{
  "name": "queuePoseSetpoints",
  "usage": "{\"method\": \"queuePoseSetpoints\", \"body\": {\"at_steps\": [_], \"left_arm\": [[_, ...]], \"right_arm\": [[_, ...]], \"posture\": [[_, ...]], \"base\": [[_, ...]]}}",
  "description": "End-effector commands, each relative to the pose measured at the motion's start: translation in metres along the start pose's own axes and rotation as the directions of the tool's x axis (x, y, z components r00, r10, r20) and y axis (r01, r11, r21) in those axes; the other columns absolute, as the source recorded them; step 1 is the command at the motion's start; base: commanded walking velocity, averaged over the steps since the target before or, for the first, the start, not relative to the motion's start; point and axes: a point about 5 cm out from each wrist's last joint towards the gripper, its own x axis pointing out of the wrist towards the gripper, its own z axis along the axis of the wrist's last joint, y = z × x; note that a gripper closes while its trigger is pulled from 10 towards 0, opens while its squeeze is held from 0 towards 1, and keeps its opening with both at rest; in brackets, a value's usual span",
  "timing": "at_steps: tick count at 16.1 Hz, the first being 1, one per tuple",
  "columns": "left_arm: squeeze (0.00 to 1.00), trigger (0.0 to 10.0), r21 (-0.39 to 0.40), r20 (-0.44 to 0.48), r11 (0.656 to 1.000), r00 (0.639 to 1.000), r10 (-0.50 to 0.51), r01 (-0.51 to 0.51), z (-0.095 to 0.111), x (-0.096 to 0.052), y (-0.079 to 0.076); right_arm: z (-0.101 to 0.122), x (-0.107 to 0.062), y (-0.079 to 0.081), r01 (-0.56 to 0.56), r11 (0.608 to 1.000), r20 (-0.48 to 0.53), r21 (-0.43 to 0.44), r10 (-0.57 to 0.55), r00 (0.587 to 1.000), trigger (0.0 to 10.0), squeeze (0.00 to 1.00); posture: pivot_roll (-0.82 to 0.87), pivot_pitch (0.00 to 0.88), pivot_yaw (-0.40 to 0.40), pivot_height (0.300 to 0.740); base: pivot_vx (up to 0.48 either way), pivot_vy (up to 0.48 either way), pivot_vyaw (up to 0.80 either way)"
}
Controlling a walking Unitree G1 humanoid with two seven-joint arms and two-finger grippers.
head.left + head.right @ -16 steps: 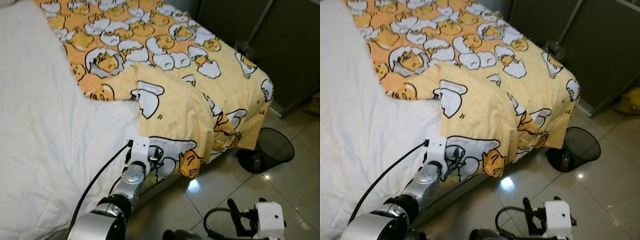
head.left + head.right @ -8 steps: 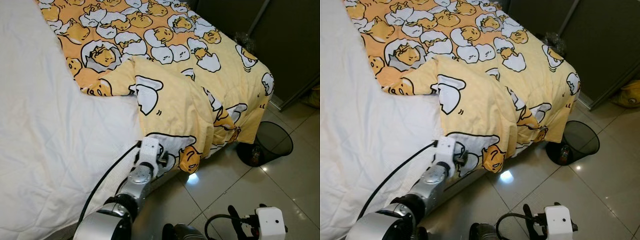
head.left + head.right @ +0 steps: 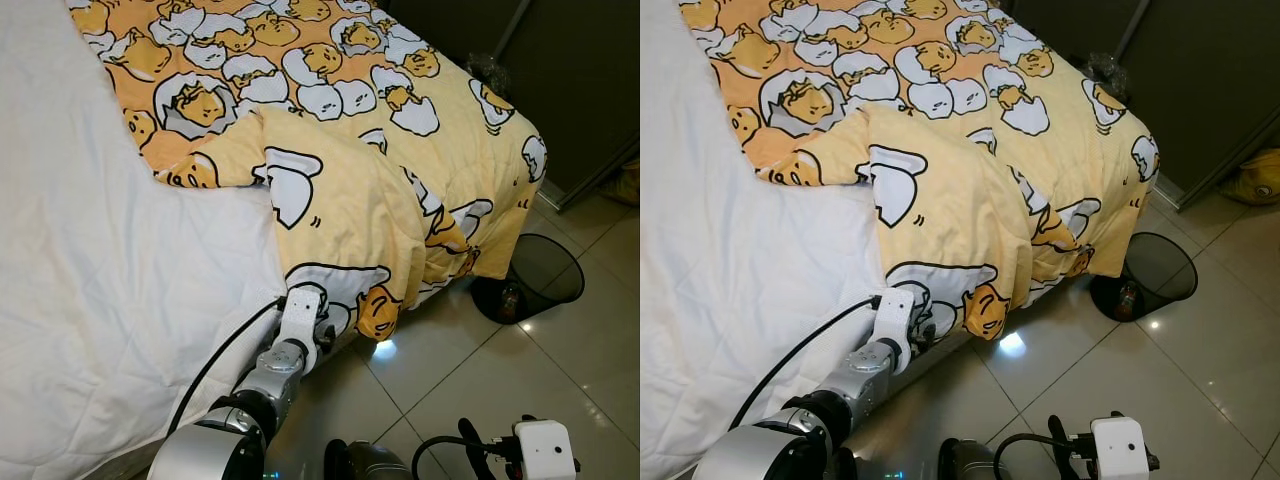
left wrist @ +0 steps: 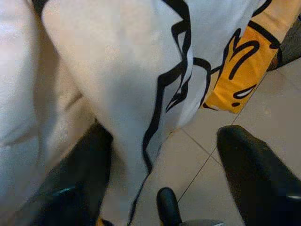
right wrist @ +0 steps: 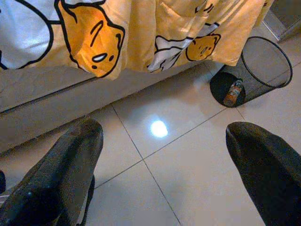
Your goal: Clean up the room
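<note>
At the bed's edge, the left gripper [image 4: 155,169] has crept lower along the soft, egg-printed yellow quilt [image 3: 350,190], fingers spread around a hanging fold.

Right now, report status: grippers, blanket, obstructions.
Left gripper open at hanging yellow blanket edge, cloth between fingers. Right gripper open, high over floor tiles. Black wastebasket beside bed corner.
</note>
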Motion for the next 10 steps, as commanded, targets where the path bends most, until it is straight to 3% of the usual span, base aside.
{"method": "queuePoseSetpoints", "body": {"at_steps": [1, 3, 5, 6, 7, 10], "left_arm": [[0.0, 0.0, -0.022, -0.043, 0.999, 0.998, -0.038, 0.037, -0.007, -0.001, -0.016], [0.0, 0.0, -0.063, -0.055, 0.997, 0.998, -0.039, 0.035, -0.007, 0.0, -0.017], [0.0, 0.0, -0.055, -0.035, 0.997, 0.998, -0.056, 0.054, -0.003, 0.0, -0.02], [0.0, 0.0, -0.039, -0.029, 0.997, 0.997, -0.065, 0.064, -0.002, 0.0, -0.021], [0.0, 0.0, 0.039, -0.012, 0.996, 0.996, -0.086, 0.086, 0.001, 0.0, -0.024], [0.0, 0.0, 0.084, 0.001, 0.993, 0.996, -0.088, 0.088, 0.005, 0.001, -0.024]], "right_arm": [[0.0, -0.005, -0.008, 0.01, 0.999, -0.018, -0.039, -0.01, 1.0, 10.0, 0.06], [0.008, -0.007, -0.017, 0.017, 0.998, -0.007, -0.056, -0.017, 1.0, 10.0, 0.06], [0.009, -0.006, -0.02, 0.021, 0.998, -0.004, -0.057, -0.022, 1.0, 10.0, 0.06], [0.009, -0.005, -0.019, 0.017, 0.998, -0.005, -0.055, -0.017, 1.0, 10.0, 0.06], [0.008, -0.003, -0.014, 0.006, 0.999, -0.006, -0.05, -0.006, 1.0, 10.0, 0.06], [0.009, 0.002, -0.006, -0.005, 0.999, -0.005, -0.032, 0.005, 1.0, 10.0, 0.05]], "posture": [[-0.27, 0.164, -0.135, 0.74], [-0.3, 0.155, -0.146, 0.74], [-0.29, 0.144, -0.147, 0.74], [-0.28, 0.139, -0.146, 0.74], [-0.27, 0.135, -0.139, 0.74], [-0.25, 0.128, -0.126, 0.74]], "base": [[0.0, 0.0, 0.0], [0.0, 0.0, 0.0], [0.0, 0.0, 0.0], [0.0, 0.0, 0.0], [0.0, 0.0, 0.0], [0.0, 0.0, 0.0]]}}
